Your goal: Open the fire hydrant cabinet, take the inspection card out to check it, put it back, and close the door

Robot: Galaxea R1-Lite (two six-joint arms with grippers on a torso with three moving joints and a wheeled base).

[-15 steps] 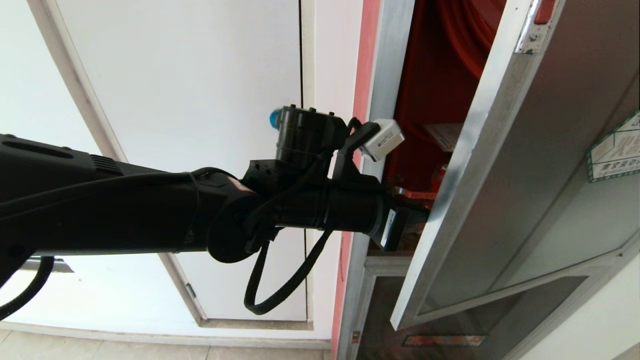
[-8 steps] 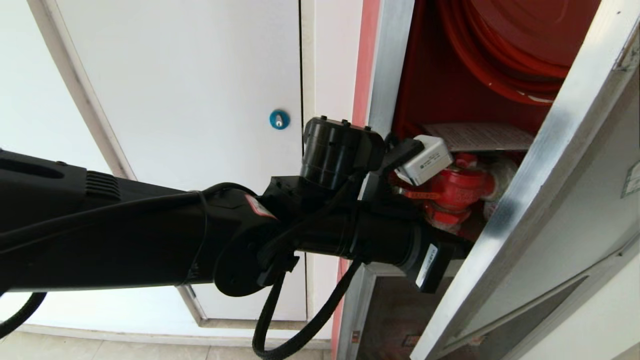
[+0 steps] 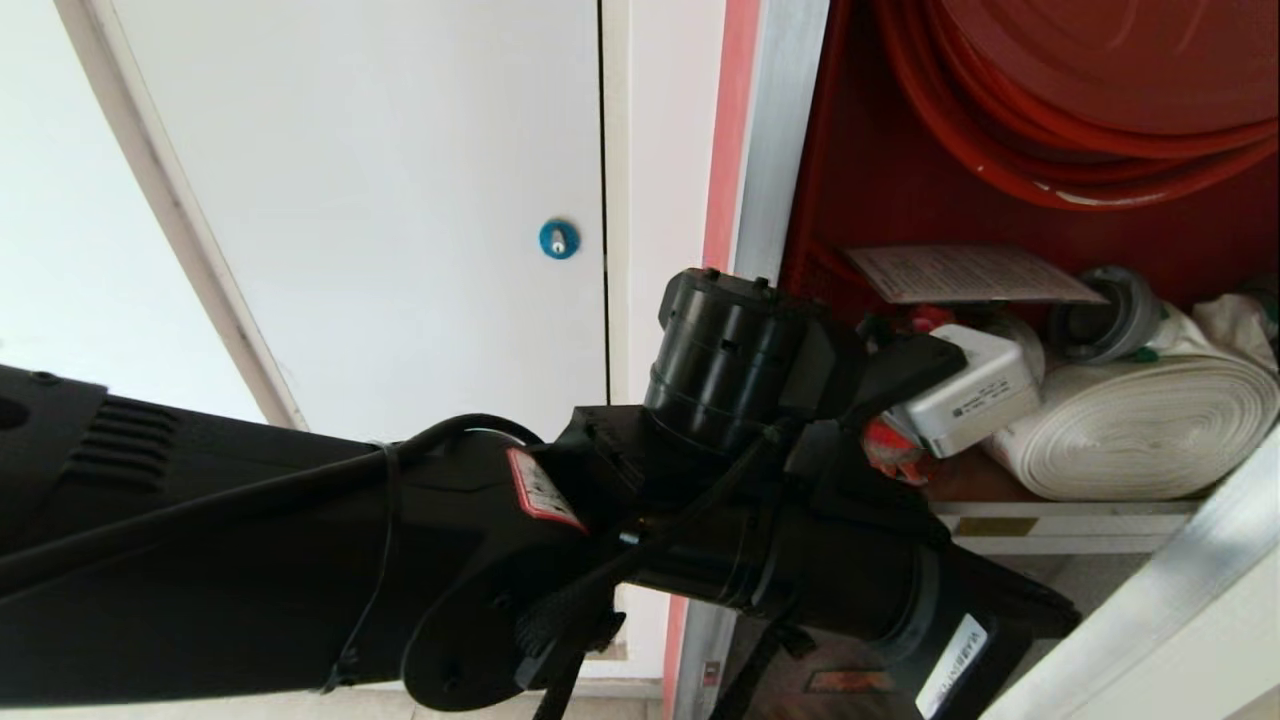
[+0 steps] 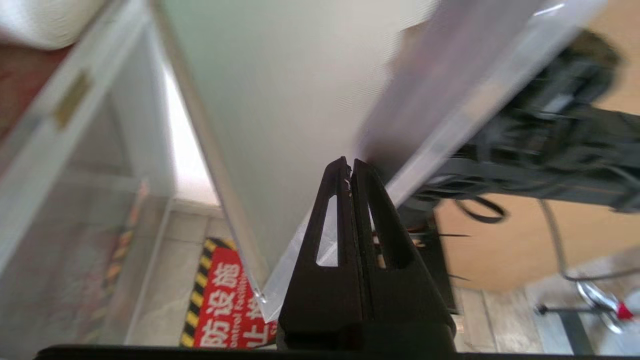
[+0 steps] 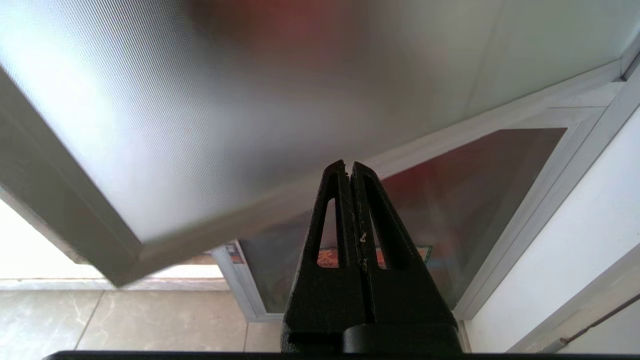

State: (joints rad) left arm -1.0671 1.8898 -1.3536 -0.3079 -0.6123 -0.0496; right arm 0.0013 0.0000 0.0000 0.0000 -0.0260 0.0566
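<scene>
The fire hydrant cabinet stands open, showing its red hose reel and white rolled hose. The inspection card lies flat on top of the gear inside, untouched. The door is swung far out to the right; only its silver frame edge shows in the head view. My left arm reaches across the cabinet's mouth. My left gripper is shut and empty, tips at the door's pale inner panel by its frame. My right gripper is shut and held in front of the door's outer face.
A plain white door with a blue round lock fills the wall left of the cabinet. The lower dark glass panel sits under the cabinet. A red floor sign with yellow-black stripes lies below. The right arm hangs beyond the door.
The door has swung from half open to wide open toward the right. My left arm moved right and lower along with it, and the hose, reel and card came into view.
</scene>
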